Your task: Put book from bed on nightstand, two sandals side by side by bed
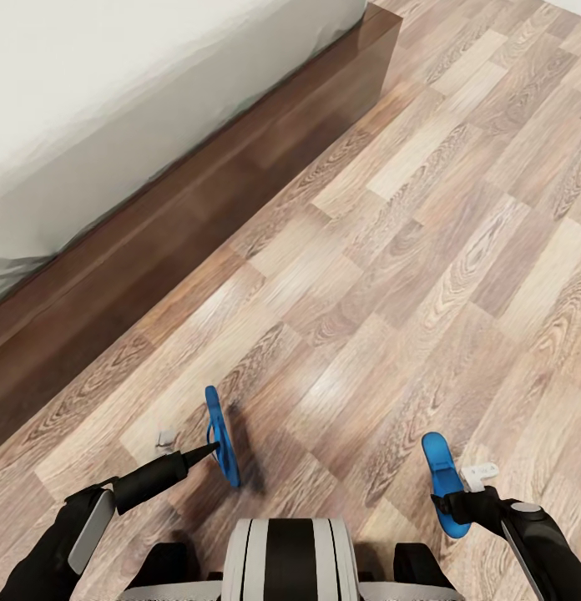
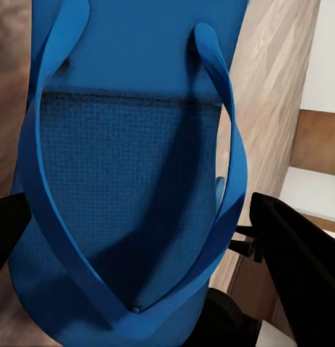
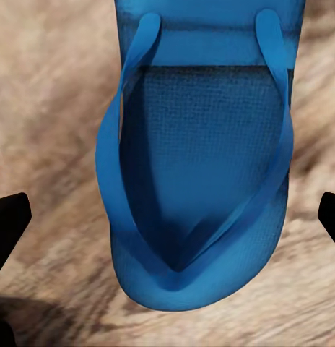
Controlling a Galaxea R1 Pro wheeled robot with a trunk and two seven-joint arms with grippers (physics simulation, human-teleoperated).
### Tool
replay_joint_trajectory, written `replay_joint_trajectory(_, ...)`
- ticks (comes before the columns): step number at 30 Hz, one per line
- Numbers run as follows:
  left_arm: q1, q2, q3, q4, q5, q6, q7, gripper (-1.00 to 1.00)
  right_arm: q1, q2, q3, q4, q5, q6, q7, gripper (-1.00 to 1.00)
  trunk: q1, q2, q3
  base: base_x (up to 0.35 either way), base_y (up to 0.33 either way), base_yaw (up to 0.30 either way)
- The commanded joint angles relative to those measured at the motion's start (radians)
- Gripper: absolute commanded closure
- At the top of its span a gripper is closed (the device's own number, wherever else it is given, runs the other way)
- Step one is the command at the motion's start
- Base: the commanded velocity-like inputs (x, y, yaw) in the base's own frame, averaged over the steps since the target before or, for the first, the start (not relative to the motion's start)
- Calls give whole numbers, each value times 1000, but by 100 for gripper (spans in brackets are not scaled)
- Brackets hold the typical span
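Looking down from my head camera, I see a light brown wood-plank floor [image 1: 391,250] with the bed [image 1: 115,100] crossing from nine o'clock to twelve o'clock: a pale grey-white mattress on a dark brown wooden frame.

My left gripper [image 1: 209,451] reaches in from seven o'clock and has a bright blue sandal [image 1: 221,434] pinched at its tip, the sandal standing on edge above the floor, casting a shadow beside it. In the left wrist camera this sandal [image 2: 131,181] is a flat blue sole with a textured footbed and a blue V-shaped thong strap; black fingers [image 2: 305,275] sit on either side of it.

At five o'clock my right gripper [image 1: 457,503] is open around the second blue sandal [image 1: 441,480], which lies flat, top face up. The right wrist camera shows that sandal [image 3: 200,173] with the same blue V strap and dimpled footbed, floor planks behind it, and black fingertips [image 3: 9,224] at both sides.

The two sandals are well apart, both clear of the bed's side.
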Motion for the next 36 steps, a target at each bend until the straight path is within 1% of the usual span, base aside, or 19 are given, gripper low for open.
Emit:
replay_joint_trajectory(1, 0, 0, 0, 0, 6, 9, -2, 100, 0, 0, -2, -1, 11, 3, 9, -100, 0, 0, -4, 0, 0, 0)
replay_joint_trajectory(11, 0, 0, 1, 1, 6, 9, -2, 100, 0, 0, -2, -2, 10, 2, 9, -100, 5, -3, -43, 0, 0, 0)
replay_joint_trajectory(23, 0, 0, 2, 0, 7, 9, -2, 100, 0, 0, -3, -1, 11, 2, 9, -100, 5, -3, -43, 3, 0, 0)
replay_joint_trajectory(28, 0, 0, 2, 1, 7, 9, -2, 100, 0, 0, -3, -2, 10, 2, 9, -100, 5, -3, -43, 150, 0, 0)
replay_joint_trajectory(36, 0, 0, 1, 1, 6, 8, -2, 100, 0, 0, -2, -2, 10, 2, 9, -100, 5, -3, -43, 23, 0, 0)
